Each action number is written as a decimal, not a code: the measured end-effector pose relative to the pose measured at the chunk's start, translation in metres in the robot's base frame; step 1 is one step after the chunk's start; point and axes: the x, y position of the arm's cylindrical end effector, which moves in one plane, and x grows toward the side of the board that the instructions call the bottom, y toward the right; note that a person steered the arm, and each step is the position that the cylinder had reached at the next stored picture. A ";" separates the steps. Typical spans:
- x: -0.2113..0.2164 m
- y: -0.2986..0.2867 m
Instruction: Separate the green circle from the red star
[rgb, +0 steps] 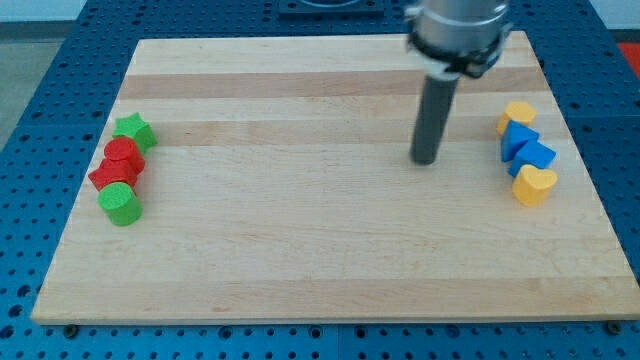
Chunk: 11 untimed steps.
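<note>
- The tip (425, 160) is seen on the worktop (300, 250), well apart from all blocks.
- The green circle (119, 204) is seen touching the red star (112, 175).
- No fingers are fitted, so no finger state can be told.

Our arm (455, 25) is cut off by the view's top edge, and its lower housing is smeared with blur, so we can make out no detail there. The red star (112, 175) is partly covered by the green circle (120, 203) below it. The two blue blocks (525, 146) overlap, and we cannot tell their shapes.
</note>
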 end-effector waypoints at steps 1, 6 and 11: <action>0.067 -0.048; 0.043 -0.376; 0.065 -0.302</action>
